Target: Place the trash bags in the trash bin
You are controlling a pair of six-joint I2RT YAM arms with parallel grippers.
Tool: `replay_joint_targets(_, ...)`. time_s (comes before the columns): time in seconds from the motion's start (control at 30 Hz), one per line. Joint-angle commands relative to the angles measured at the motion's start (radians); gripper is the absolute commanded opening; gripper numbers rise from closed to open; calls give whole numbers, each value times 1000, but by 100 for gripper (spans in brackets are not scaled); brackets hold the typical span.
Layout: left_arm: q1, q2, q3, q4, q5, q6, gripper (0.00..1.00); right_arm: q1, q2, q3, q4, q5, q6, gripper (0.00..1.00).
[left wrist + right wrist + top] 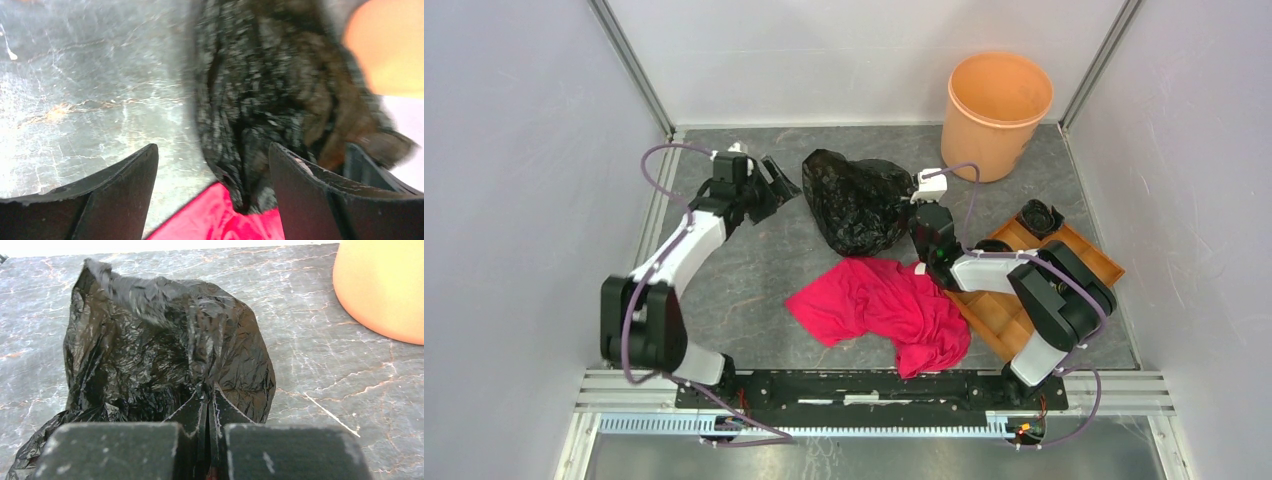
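**Right hand has the bag; the lift to the bin is not yet made**

The right hand has its two fingers pressed together at the tips, and they appear to pinch a fold of the trash bag. The bag's crumpled black bulk swells up just beyond them and rests on the bench. Under and behind this hand lies a red cloth, touching the bag's near edge, with a brown tray by the forearm.

The left hand is spread wide and holds nothing. The bag sits ahead of it towards its right finger, and whether they touch cannot be told.

Farther off, beyond the right hand and to its right, the trash bin stands upright with its mouth open, apart from the bag.

I judge the step in hand to be the grasp. The next move calls for raising the bag above the rim, carrying it forward and rightward over the mouth, then letting go. The loose film may drape over the rim, so the left hand could help gather it.
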Motion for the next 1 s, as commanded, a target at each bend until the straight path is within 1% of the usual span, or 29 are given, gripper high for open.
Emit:
replay_joint_targets(0.0, 12, 205, 112, -78, 52, 40, 83, -4, -40, -7, 50, -84, 17, 0)
replay_joint_targets(0.03, 11, 253, 146, -69, 89, 31, 81, -5, -40, -6, 49, -91, 16, 0)
replay_joint_targets(0.07, 12, 311, 175, -58, 104, 18, 80, -7, -41, -6, 50, -97, 12, 0)
replay_joint_targets(0.1, 12, 335, 189, -42, 107, 2, 80, -7, -41, -6, 50, -104, 6, 0)
replay_joint_targets(0.23, 12, 470, 189, 73, 155, -67, 79, -15, -42, -6, 57, -147, 1, 0)
replay_joint_targets(0.37, 12, 544, 188, 176, 187, -116, 70, -26, -47, -4, 59, -174, 6, 0)
replay_joint_targets(0.43, 12, 568, 194, 194, 173, -119, 59, -36, -47, -4, 60, -189, 11, 0)
replay_joint_targets(0.47, 12, 577, 198, 198, 158, -119, 56, -39, -47, -3, 59, -194, 12, 0)
replay_joint_targets(0.57, 12, 597, 194, 228, 155, -129, 50, -47, -47, -2, 56, -207, 16, 0)
replay_joint_targets(0.67, 12, 626, 196, 266, 177, -145, 41, -51, -50, -4, 56, -214, 15, 0)
replay_joint_targets(0.73, 12, 634, 190, 283, 192, -153, 30, -52, -52, -4, 54, -217, 15, 0)
replay_joint_targets(0.83, 19, 600, 154, 279, 175, -149, 13, -56, -49, -8, 38, -210, 2, 0)
replay_joint_targets(0.9, 34, 559, 123, 264, 174, -150, 4, -55, -42, -6, 5, -200, -7, 0)
replay_joint_targets(0.97, 50, 515, 99, 242, 182, -143, 2, -55, -30, 1, -22, -197, -9, 0)
